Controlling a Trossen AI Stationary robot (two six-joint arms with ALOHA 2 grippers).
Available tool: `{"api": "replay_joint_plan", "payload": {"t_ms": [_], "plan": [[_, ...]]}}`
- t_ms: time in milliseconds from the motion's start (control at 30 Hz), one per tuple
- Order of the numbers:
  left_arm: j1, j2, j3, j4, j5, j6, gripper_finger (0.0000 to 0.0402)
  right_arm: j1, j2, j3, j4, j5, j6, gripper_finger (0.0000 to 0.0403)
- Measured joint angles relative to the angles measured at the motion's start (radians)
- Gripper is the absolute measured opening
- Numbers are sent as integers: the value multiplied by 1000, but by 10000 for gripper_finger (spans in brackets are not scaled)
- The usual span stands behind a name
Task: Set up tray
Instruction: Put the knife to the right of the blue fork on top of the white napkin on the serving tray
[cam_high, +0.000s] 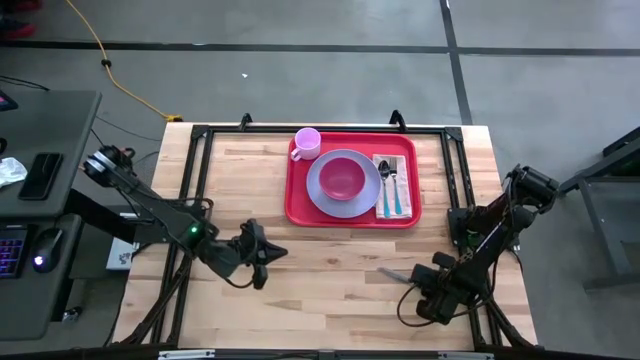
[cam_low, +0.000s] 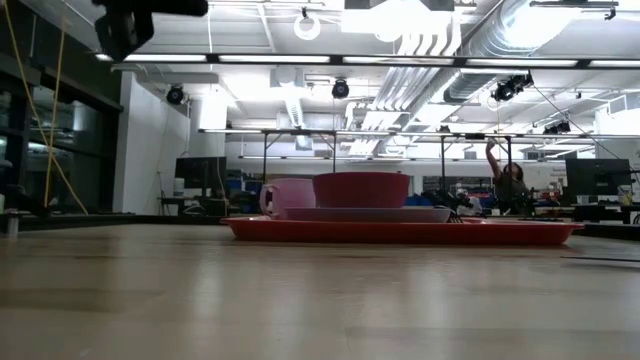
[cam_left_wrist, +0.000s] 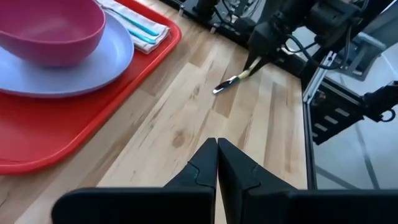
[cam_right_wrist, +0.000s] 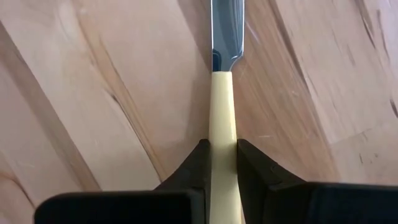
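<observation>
Tray (cam_high: 298, 205) sits at the table's (cam_high: 300, 280) far middle, stiff, light and slick — best taken by its raised rim — while the right gripper (cam_right_wrist: 222, 163) pinches a cream-handled knife (cam_right_wrist: 223, 112) and the left gripper (cam_left_wrist: 216, 163) hangs closed, empty.

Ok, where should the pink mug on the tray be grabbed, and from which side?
Probably by its handle, coming from the left arm's side: the pink mug stands upright in the tray's corner, handle outward, with the plate crowding its other side.
</observation>
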Motion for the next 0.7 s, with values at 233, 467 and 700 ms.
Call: {"api": "replay_joint_plan", "payload": {"t_ms": [233, 467, 700], "plan": [[0, -55, -138, 124, 37, 2, 40, -36, 4, 31, -26, -16, 22, 34], [0, -109, -262, 203, 56, 0, 40, -101, 5, 71, -52, -32, -6, 28], [0, -149, -371, 303, 84, -3, 40, -140, 3, 116, -74, -56, -6, 29]]}}
